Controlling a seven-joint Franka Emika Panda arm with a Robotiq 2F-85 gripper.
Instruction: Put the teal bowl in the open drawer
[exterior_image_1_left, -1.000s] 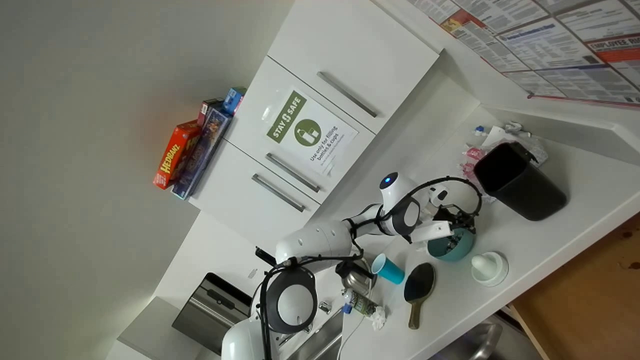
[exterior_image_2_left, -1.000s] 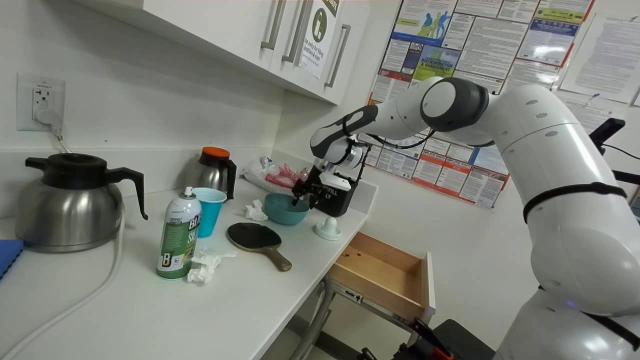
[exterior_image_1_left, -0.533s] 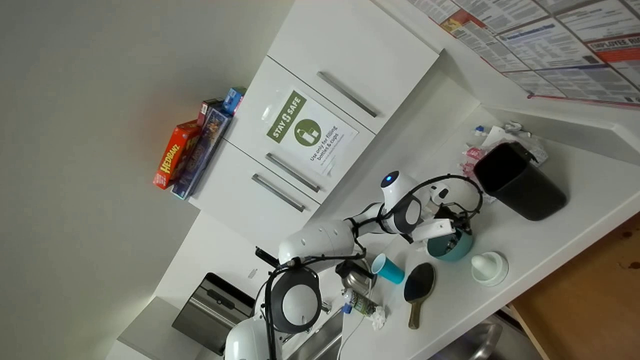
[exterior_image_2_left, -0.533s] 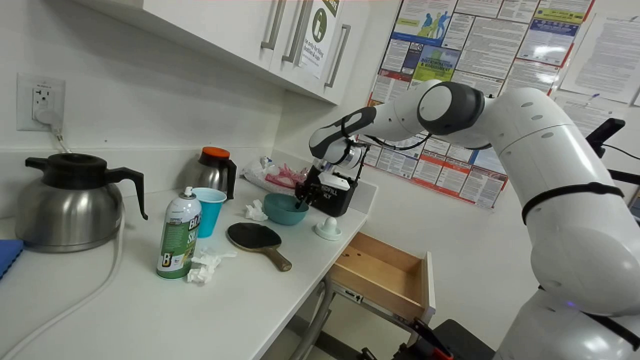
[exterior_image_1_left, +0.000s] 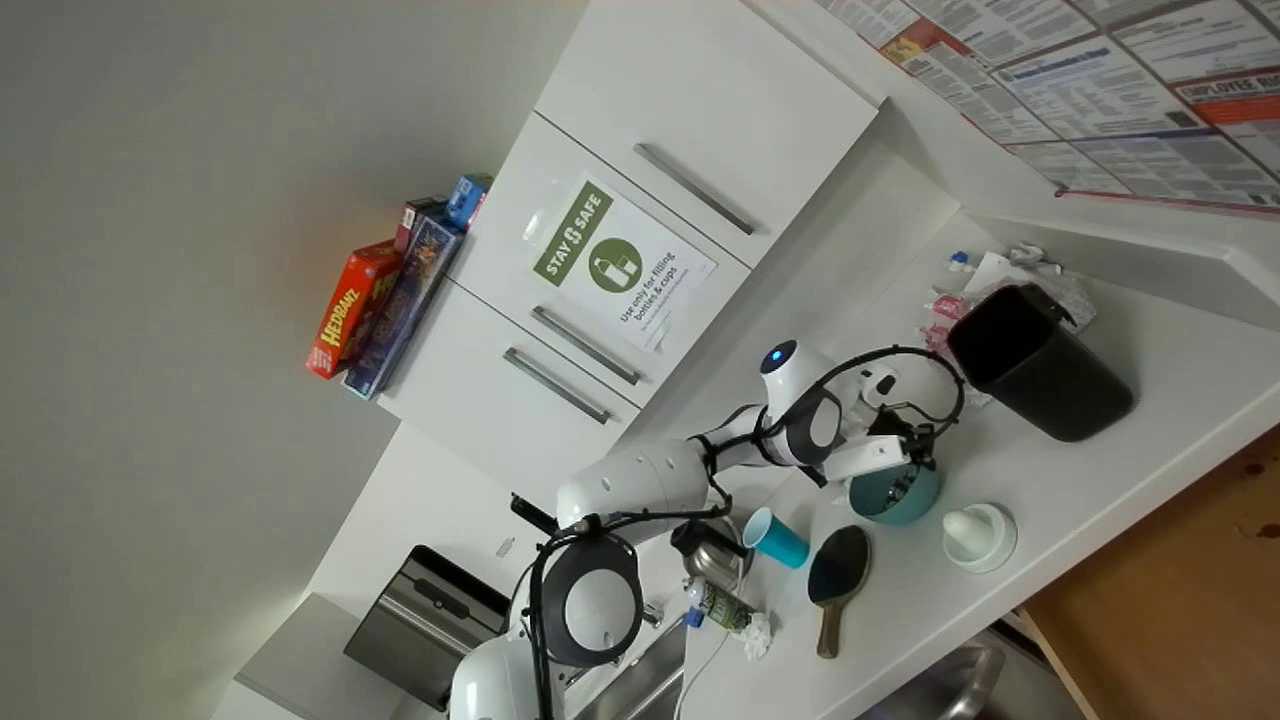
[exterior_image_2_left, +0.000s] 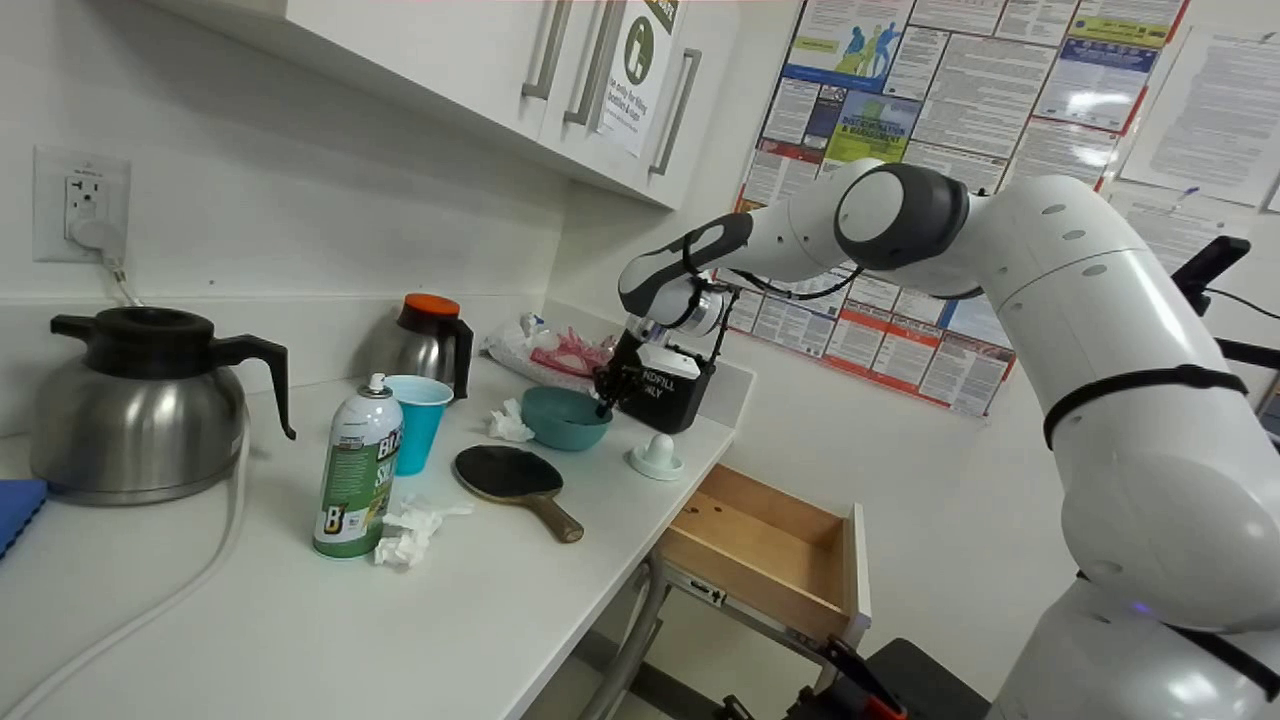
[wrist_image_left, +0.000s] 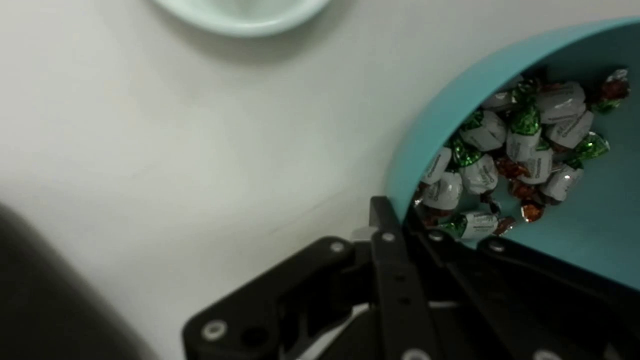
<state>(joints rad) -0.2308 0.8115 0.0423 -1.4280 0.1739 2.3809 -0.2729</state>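
The teal bowl (exterior_image_2_left: 565, 432) stands on the white counter, holding several wrapped candies (wrist_image_left: 480, 172). In the wrist view its wall (wrist_image_left: 440, 120) runs down between my fingertips. My gripper (wrist_image_left: 398, 212) is shut on the rim, one finger outside the bowl and the other inside, over the candies. In both exterior views the gripper (exterior_image_2_left: 605, 405) reaches down to the bowl's side nearest the black bin. The open drawer (exterior_image_2_left: 770, 535) is pulled out below the counter edge, with bare wood showing inside. An exterior view shows part of that drawer (exterior_image_1_left: 1170, 600) at lower right.
A black bin (exterior_image_1_left: 1060, 380) stands beside the bowl. A white dish with a knob (exterior_image_2_left: 657, 460) sits between bowl and counter edge. Nearby are a paddle (exterior_image_2_left: 510, 473), a light-blue cup (exterior_image_2_left: 420, 430), a spray can (exterior_image_2_left: 355, 490) and crumpled paper (exterior_image_2_left: 511, 422). Cabinets (exterior_image_1_left: 640, 250) hang above.
My gripper has gone from open to shut, its fingers coming together on the bowl's rim. The bowl has shifted slightly to the left in both exterior views. The arm has moved a little.
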